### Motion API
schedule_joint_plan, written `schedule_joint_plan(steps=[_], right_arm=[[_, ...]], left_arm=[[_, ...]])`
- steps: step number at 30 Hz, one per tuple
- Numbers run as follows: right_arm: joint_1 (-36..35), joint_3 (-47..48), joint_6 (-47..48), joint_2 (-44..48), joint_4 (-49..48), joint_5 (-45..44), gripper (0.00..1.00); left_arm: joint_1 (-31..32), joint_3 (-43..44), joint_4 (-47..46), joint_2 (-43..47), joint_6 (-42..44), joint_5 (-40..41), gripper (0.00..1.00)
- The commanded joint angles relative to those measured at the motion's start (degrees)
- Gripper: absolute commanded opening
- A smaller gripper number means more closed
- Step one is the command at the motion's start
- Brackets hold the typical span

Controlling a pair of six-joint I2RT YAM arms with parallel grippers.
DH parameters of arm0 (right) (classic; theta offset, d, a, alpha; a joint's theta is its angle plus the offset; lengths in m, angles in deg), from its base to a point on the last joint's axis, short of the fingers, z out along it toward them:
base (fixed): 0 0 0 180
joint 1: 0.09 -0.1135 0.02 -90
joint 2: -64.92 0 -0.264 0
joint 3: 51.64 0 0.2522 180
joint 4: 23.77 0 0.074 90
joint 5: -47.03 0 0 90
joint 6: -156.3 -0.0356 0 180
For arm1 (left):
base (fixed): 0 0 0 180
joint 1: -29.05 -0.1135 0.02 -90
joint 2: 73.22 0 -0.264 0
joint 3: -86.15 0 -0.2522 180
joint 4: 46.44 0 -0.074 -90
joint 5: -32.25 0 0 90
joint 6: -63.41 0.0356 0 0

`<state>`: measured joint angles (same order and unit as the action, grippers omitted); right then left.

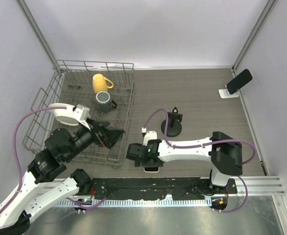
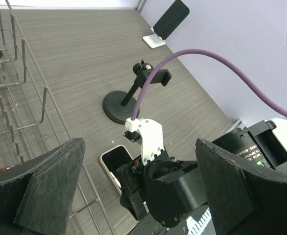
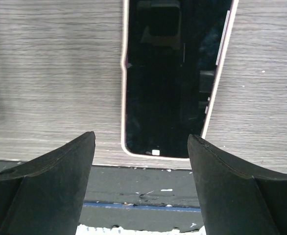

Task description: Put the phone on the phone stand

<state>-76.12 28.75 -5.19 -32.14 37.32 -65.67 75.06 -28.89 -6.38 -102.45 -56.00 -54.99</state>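
Item one: a single grey wood-grain table [image 1: 192, 98] carries one wire rack [image 1: 94, 62] holding two mugs, a yellow mug [image 1: 100, 82] and a grey mug [image 1: 103, 101]. It also carries one black round-footed stand [image 1: 173, 128] and one white angled stand [image 1: 227, 93] at the far right, with a dark flat slab [image 1: 239, 81] leaning on it. My right arm lies low, stretched leftward, with its claw [image 3: 141, 142] spread wide over the one glossy black, pale-rimmed phone [image 3: 175, 78], which lies flat at the near edge and is not gripped. My left arm is folded over the rack, its claw [image 1: 111, 134] parted and holding nothing.
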Motion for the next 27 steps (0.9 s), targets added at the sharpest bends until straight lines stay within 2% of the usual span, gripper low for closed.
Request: schedule_joint_plan(steps=[1,18,27], right_arm=[[-0.43,0.35,-2.96,-0.41,3.47,-3.49,0.82],[0.35,-1.68,-1.82,-3.58,3.29,-2.97,0.84],[2.29,-3.61,-1.11,-2.96,-0.49,-1.3,0.84]], left_arm=[[-0.14,-0.75,0.24,0.84,0.49,-1.45,1.0],[-0.14,-0.31,0.15,-1.0,3.22,-2.32,1.0],[-0.14,-0.14,-0.03,-1.44,3.39,-2.24,1.0]])
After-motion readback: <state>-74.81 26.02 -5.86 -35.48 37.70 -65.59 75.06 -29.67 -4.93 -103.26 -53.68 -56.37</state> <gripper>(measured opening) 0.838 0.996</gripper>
